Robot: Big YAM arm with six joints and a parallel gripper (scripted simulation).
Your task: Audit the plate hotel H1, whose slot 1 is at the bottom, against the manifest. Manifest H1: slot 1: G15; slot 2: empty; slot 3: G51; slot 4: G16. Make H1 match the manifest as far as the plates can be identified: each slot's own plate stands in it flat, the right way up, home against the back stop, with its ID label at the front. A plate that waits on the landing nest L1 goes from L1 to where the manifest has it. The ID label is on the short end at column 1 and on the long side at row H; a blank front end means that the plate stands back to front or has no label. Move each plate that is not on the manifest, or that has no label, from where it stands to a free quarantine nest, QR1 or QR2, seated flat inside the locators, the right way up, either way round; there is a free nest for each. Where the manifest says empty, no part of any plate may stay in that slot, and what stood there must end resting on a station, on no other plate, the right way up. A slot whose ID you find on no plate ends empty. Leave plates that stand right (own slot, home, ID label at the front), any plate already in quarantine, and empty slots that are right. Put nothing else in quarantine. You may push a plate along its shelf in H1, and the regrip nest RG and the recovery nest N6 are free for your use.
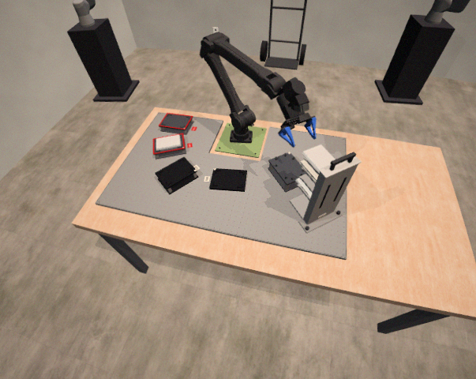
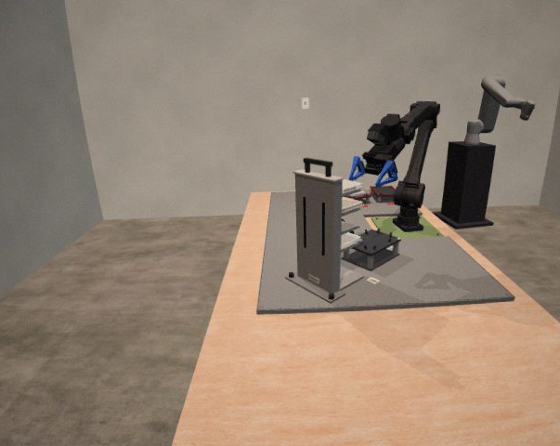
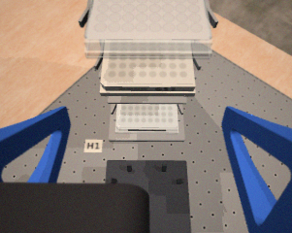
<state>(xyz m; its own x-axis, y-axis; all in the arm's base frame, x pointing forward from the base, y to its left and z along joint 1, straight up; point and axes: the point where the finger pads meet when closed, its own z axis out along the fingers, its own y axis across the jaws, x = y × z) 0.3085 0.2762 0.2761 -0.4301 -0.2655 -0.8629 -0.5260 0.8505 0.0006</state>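
Note:
The plate hotel H1 (image 1: pixel 329 185) (image 2: pixel 317 230) stands at the right of the grey mat, handle on top. In the wrist view I look down at its open front, above the H1 tag (image 3: pixel 93 145). Three clear plates show there, stacked in height: a top plate (image 3: pixel 147 19) (image 1: pixel 318 155), a middle plate (image 3: pixel 147 73) and a bottom plate (image 3: pixel 146 116). I cannot read any ID label. The dark landing nest L1 (image 1: pixel 286 167) (image 2: pixel 373 247) (image 3: pixel 147 194) in front of the hotel is bare. My gripper (image 1: pixel 299 131) (image 2: pixel 371 173) (image 3: pixel 146 115) is open and empty, hanging above and in front of the hotel.
Two red-framed quarantine nests stand at the far left: one (image 1: pixel 175 121) is dark and bare, the other (image 1: pixel 169 143) holds a white plate. Two black nests (image 1: pixel 176 173) (image 1: pixel 228 179) lie on the mat (image 1: pixel 230 215). The arm's base (image 1: pixel 241 136) stands on a green pad.

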